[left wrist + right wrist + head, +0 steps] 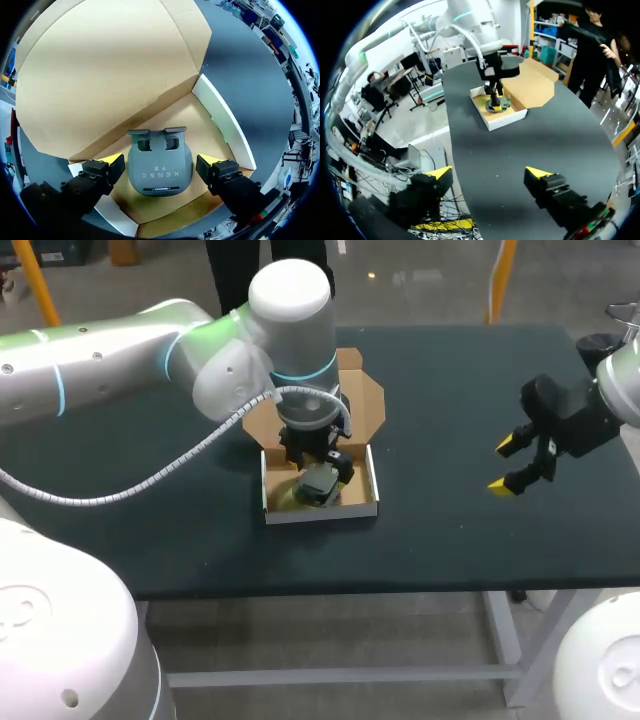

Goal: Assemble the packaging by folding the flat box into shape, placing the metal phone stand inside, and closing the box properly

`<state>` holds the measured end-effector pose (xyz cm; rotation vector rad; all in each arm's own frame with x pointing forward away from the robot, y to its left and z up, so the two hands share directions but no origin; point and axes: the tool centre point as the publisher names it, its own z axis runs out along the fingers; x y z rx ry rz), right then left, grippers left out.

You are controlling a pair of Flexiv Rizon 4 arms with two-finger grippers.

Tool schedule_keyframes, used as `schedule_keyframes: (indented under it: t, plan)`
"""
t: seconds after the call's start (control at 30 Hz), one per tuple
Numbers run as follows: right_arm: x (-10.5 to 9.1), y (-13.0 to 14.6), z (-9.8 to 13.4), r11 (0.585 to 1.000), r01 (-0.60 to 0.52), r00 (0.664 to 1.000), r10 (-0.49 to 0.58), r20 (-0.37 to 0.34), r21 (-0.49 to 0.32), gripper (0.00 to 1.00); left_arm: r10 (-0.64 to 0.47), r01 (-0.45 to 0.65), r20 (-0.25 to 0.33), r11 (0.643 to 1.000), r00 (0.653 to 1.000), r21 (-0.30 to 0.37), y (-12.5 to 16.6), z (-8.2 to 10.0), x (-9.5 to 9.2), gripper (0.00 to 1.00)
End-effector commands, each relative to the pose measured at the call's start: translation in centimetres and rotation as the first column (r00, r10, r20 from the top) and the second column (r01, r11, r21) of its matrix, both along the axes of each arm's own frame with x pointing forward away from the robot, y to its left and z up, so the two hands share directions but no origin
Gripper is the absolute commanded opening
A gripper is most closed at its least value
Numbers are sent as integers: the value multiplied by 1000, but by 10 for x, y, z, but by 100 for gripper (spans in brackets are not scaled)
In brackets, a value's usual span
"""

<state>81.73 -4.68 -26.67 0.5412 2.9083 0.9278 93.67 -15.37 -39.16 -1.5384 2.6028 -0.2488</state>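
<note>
The cardboard box stands folded into an open tray with white walls and a brown floor, and its lid leans back behind it. On the box floor lies the grey metal phone stand. My left gripper is down inside the box, open, with one yellow tip on each side of the stand and a thin gap at both. In the head view it covers part of the stand. My right gripper hangs open and empty over the table's right side, far from the box.
The dark table is bare around the box. Its front edge runs close below the box, and the right edge lies near my right gripper. The raised lid stands just behind the left fingers.
</note>
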Motion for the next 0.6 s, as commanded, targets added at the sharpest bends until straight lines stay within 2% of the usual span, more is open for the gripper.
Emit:
schedule_keyframes:
  t: [0.03, 0.33, 0.6]
  plan:
    - [0, -1, 1, 1000, -2, 1000, 2, -2, 2, 100, 45, -45, -8, 999, 999, 20, 1, 14, -6, 100]
    - [0, -1, 1, 1000, -2, 1000, 2, -2, 2, 100, 172, -171, -4, 984, 985, 49, 1, 31, -21, 100]
    - [0, -1, 1, 1000, -2, 1000, 2, -2, 2, 100, 267, -266, -49, 963, 962, 33, -3, 37, -33, 100]
